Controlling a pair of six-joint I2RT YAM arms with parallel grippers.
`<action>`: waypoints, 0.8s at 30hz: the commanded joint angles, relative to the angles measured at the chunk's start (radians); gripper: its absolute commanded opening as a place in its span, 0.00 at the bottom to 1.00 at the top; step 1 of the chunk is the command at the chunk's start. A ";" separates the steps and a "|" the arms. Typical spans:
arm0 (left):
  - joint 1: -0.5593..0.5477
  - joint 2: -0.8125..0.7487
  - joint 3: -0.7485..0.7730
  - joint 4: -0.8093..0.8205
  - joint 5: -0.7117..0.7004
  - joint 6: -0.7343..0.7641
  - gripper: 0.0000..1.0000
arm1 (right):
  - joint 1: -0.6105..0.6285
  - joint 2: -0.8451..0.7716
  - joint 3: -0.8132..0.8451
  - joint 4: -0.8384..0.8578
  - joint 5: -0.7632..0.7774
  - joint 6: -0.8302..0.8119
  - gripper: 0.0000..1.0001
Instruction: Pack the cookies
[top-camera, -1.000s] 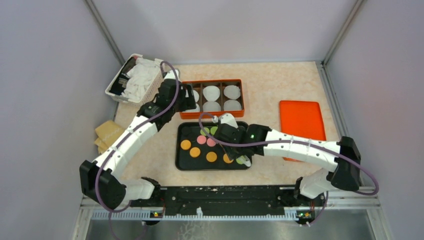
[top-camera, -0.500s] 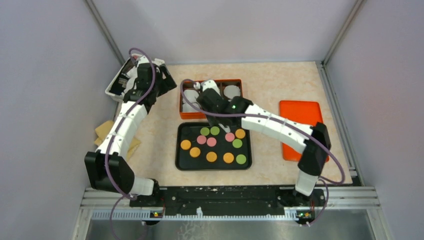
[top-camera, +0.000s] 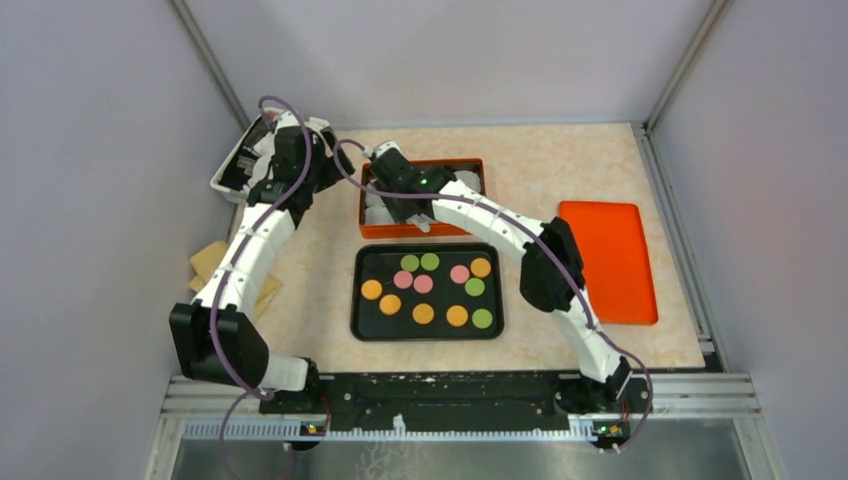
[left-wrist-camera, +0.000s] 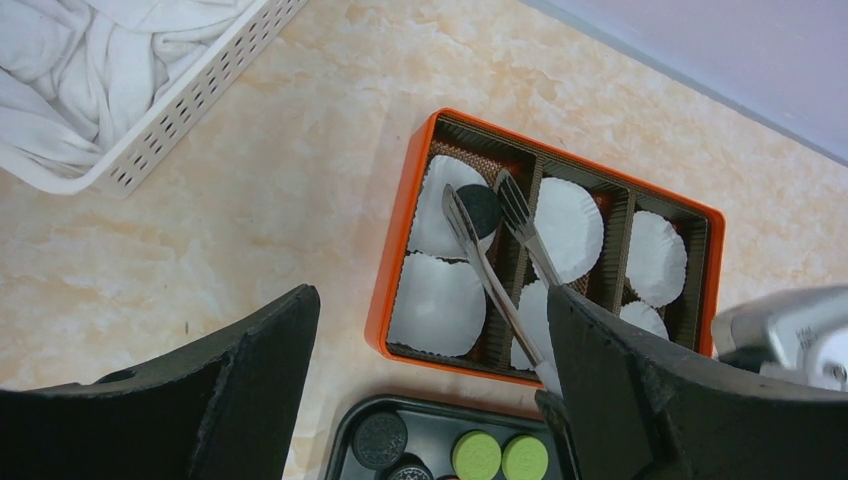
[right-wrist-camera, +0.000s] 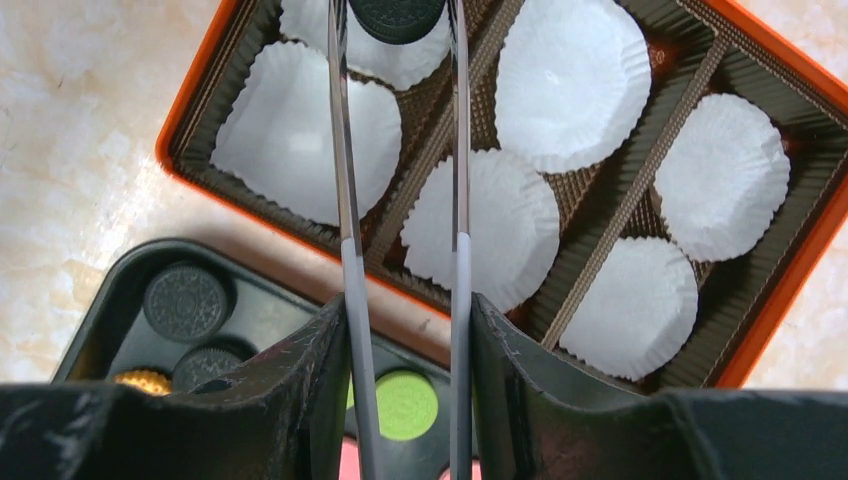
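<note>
One black cookie (right-wrist-camera: 397, 15) sits ahead of the right gripper (right-wrist-camera: 405, 320), which is clamped on tongs (right-wrist-camera: 455, 150). Five liners (right-wrist-camera: 575, 75) are bare, and the left gripper (left-wrist-camera: 430, 300) is agape.

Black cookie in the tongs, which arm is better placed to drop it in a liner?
Right. The right gripper holds the tongs, cookie at their tips over a liner. The left gripper is open and empty, by the basket.
</note>
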 joint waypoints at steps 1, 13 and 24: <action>0.000 -0.034 -0.016 0.054 -0.002 0.018 0.91 | -0.034 0.036 0.136 0.005 -0.029 -0.033 0.00; 0.000 -0.041 -0.037 0.069 0.006 0.018 0.91 | -0.038 0.038 0.119 0.025 -0.037 -0.066 0.32; 0.000 -0.052 -0.050 0.077 0.017 0.023 0.90 | -0.038 0.048 0.120 0.040 -0.104 -0.040 0.48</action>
